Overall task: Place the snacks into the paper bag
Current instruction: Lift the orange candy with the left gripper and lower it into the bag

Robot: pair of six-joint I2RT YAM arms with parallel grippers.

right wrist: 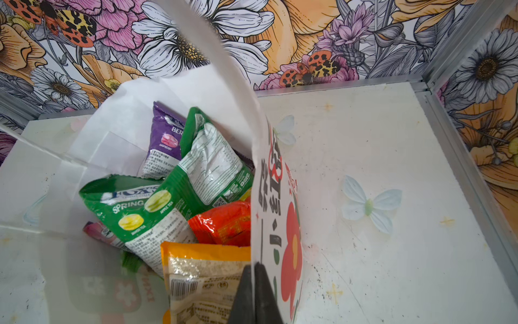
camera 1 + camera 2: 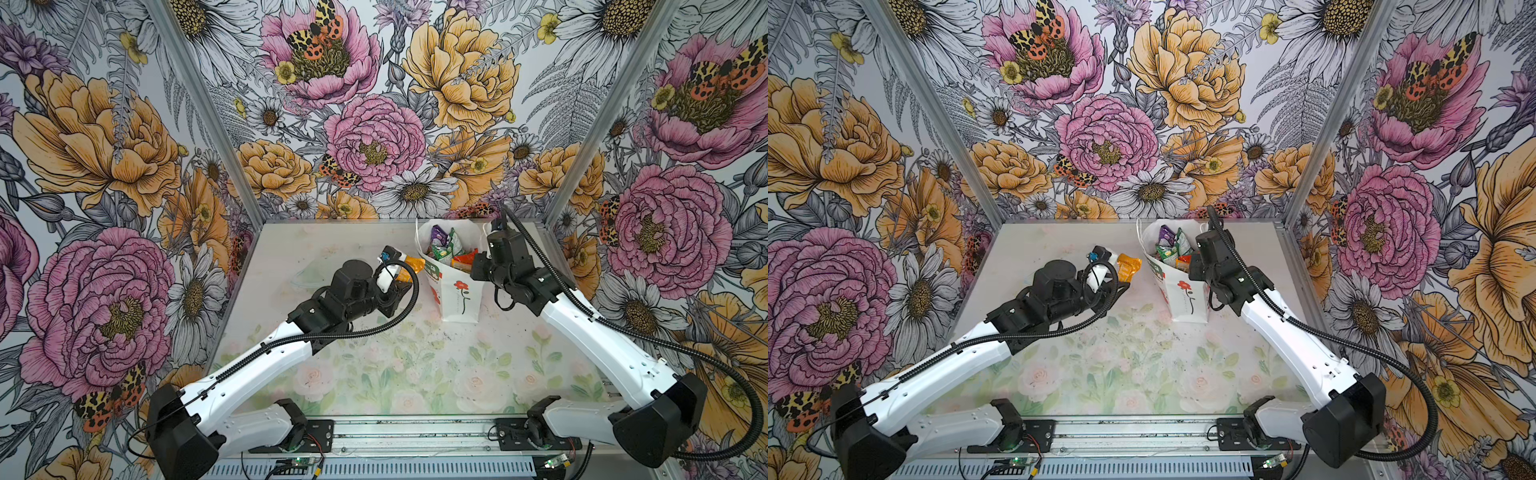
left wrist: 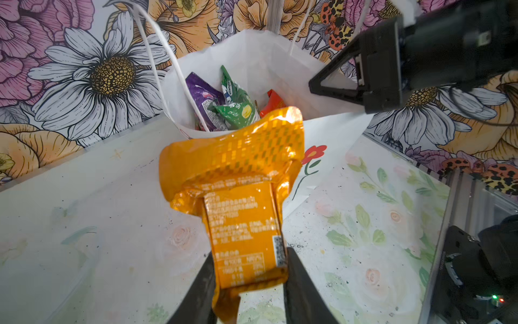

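My left gripper (image 3: pixel 249 266) is shut on the lower end of an orange-yellow snack packet (image 3: pixel 241 179), held above the table just left of the paper bag (image 2: pixel 455 299). In both top views the packet (image 2: pixel 412 263) (image 2: pixel 1128 265) sticks out toward the bag's mouth. The white paper bag (image 2: pixel 1183 301) stands upright and open. My right gripper (image 1: pixel 255 276) is shut on its right wall (image 1: pixel 276 174), one finger inside and one outside. Inside lie a purple packet (image 1: pixel 165 140), two green packets (image 1: pixel 210 162) (image 1: pixel 134 207), a red one (image 1: pixel 224 221) and an orange-yellow one (image 1: pixel 204 269).
Floral walls close in the table at the back and both sides, with metal posts (image 2: pixel 582 124) at the corners. A metal rail (image 2: pixel 415 432) runs along the front edge. The right arm's wrist (image 3: pixel 392 70) hangs over the bag's right rim. The string handles (image 3: pixel 157 70) stand above the bag.
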